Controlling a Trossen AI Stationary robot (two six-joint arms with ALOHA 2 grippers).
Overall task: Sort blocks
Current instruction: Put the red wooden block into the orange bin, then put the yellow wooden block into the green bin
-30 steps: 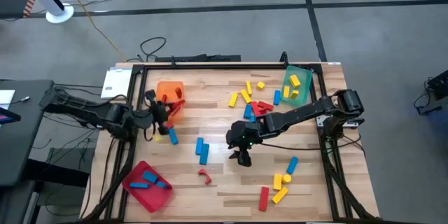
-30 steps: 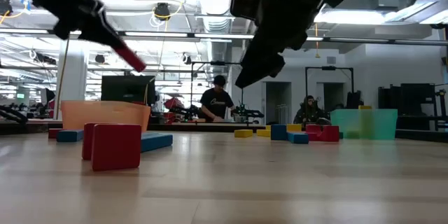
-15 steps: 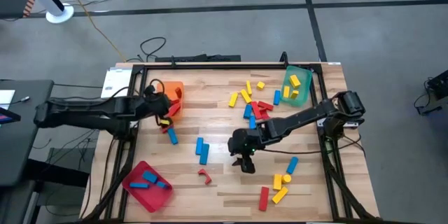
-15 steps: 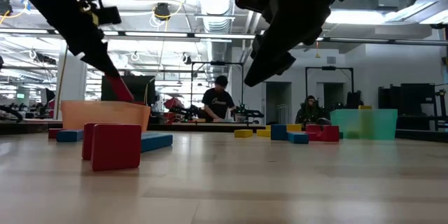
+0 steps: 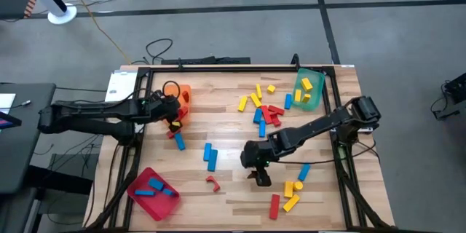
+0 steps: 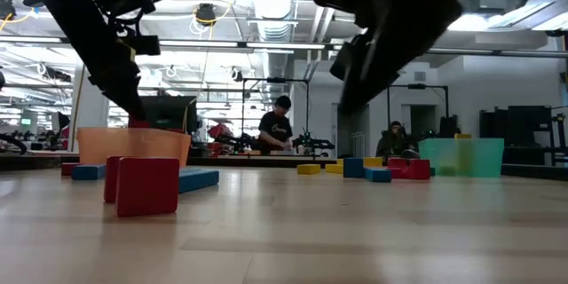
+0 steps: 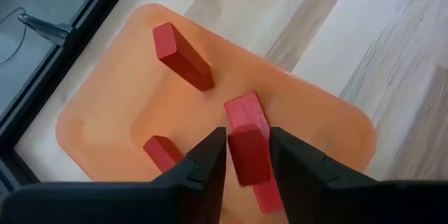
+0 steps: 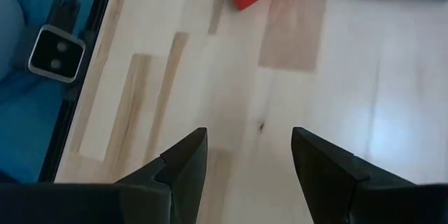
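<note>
The left gripper (image 7: 246, 155) hangs over the orange tray (image 7: 105, 105) at the table's far left, its fingers narrowly parted around a red block (image 7: 248, 143). Release into the tray appears under way; withdrawal should follow. The right gripper (image 8: 248, 155) hovers wide and empty over mid-table.

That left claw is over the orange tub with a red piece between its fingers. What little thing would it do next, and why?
Probably spread its fingers a little wider and lift away. The left gripper hangs over the orange tray with a red block between its fingers, and three more red blocks already lie in that tray, so this looks like the right place to drop it. The right gripper hangs open over bare table.
</note>
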